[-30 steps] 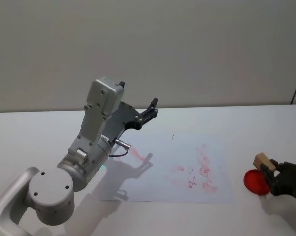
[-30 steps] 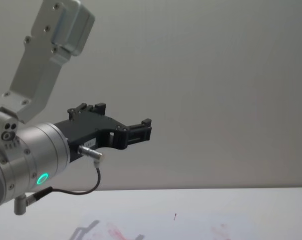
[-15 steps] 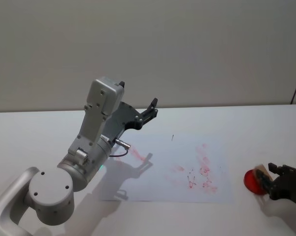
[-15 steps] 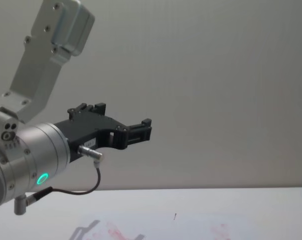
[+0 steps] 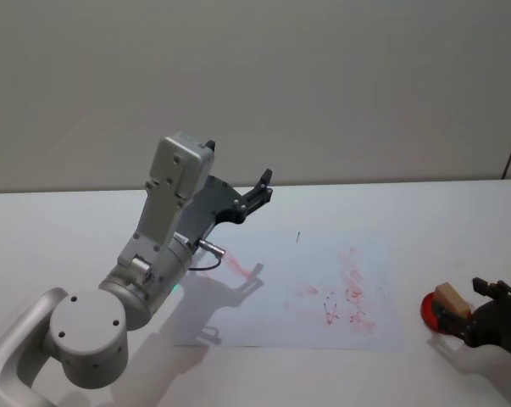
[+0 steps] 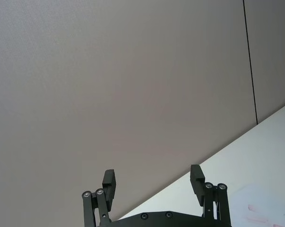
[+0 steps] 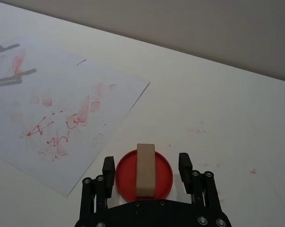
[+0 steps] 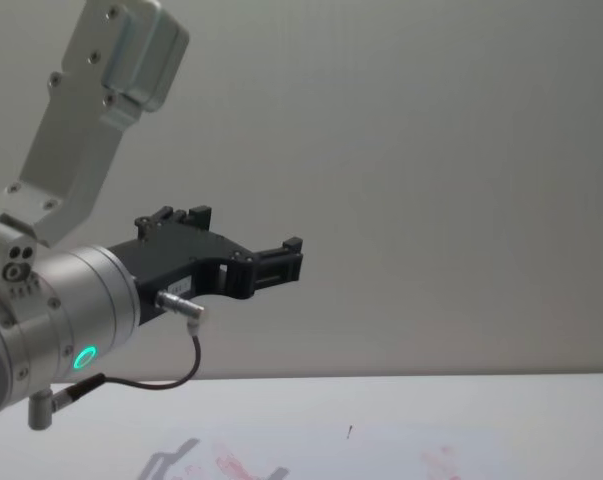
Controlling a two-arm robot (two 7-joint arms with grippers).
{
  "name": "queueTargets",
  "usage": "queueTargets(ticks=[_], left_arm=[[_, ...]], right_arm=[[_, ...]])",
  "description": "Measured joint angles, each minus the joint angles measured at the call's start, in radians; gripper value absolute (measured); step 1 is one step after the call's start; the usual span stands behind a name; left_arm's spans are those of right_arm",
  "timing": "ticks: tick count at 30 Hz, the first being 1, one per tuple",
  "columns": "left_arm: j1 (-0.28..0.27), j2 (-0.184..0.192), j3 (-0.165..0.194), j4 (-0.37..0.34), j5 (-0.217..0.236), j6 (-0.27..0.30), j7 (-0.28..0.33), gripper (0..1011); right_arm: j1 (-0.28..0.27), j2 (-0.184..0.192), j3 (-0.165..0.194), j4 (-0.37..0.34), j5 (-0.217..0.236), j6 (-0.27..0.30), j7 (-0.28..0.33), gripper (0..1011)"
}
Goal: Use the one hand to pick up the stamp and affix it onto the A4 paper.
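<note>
The stamp (image 7: 145, 169), a light-brown wooden block, lies on a round red ink pad (image 7: 125, 176). My right gripper (image 7: 146, 164), all black, is open; its fingers (image 7: 108, 168) stand on either side of the pad with gaps to the block. In the head view the stamp (image 5: 452, 296) and right gripper (image 5: 465, 305) are at the table's right edge, right of the A4 paper (image 5: 306, 271). The A4 paper (image 7: 62, 94) carries red smudges. My left gripper (image 5: 257, 188) is raised above the table at the left and open, with nothing between its fingertips (image 6: 152, 176).
The left arm's silver body (image 5: 145, 263) rises over the paper's left side and casts a shadow on it. The white tabletop (image 5: 424, 220) runs back to a grey wall. Faint red spots mark the table (image 7: 199, 130) beyond the pad.
The right gripper lowered the stamp onto the red pad and opened, letting it go. The left arm has not moved.
</note>
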Motion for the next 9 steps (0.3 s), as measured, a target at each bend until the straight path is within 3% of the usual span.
queueTargets(ticks=[5, 9], left_arm=[[0.000, 0.000, 0.000, 0.000, 0.000, 0.000, 0.000, 1001], [0.000, 0.000, 0.000, 0.000, 0.000, 0.000, 0.000, 1001]], right_arm=[[0.000, 0.000, -0.001, 0.001, -0.001, 0.001, 0.001, 934], [0.000, 0.000, -0.001, 0.001, -0.001, 0.001, 0.001, 1001]])
